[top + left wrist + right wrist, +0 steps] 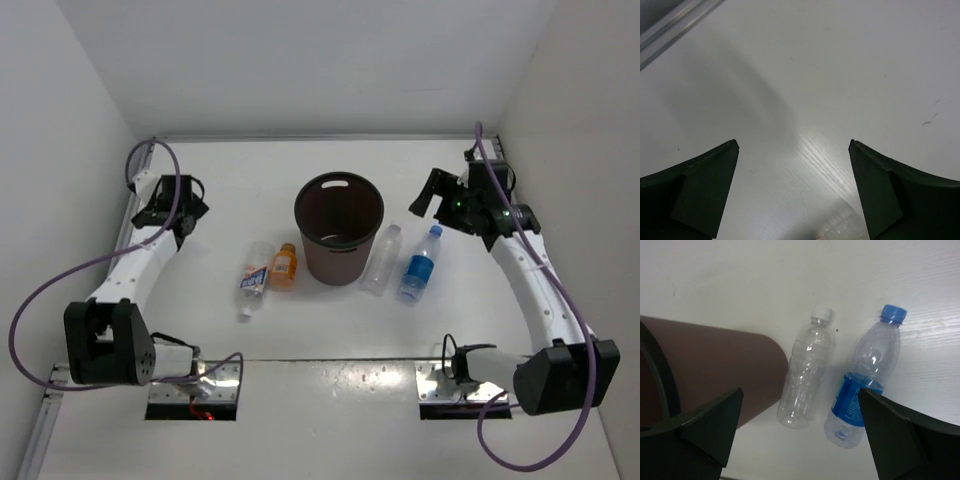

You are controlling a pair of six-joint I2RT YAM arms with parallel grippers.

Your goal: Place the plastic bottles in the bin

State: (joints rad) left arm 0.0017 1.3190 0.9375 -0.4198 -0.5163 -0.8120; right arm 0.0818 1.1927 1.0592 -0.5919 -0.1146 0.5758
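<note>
The dark brown bin (340, 268) stands upright mid-table. Left of it lie the clear bottle with the white-blue-orange label (254, 279) and the short orange bottle (284, 266). Right of it lie the plain clear bottle with a white cap (382, 258) and the blue-labelled bottle (420, 264). My left gripper (187, 222) is open and empty over bare table (793, 145), left of the bottles. My right gripper (425, 195) is open and empty (800, 392) above and behind the plain bottle (807, 375) and the blue-labelled bottle (865, 385), with the bin's wall (715, 370) at its left.
White walls close in the table at the back and both sides. An aluminium rail (130, 205) runs along the left edge and also shows in the left wrist view (675, 25). The arm bases and cables sit at the near edge.
</note>
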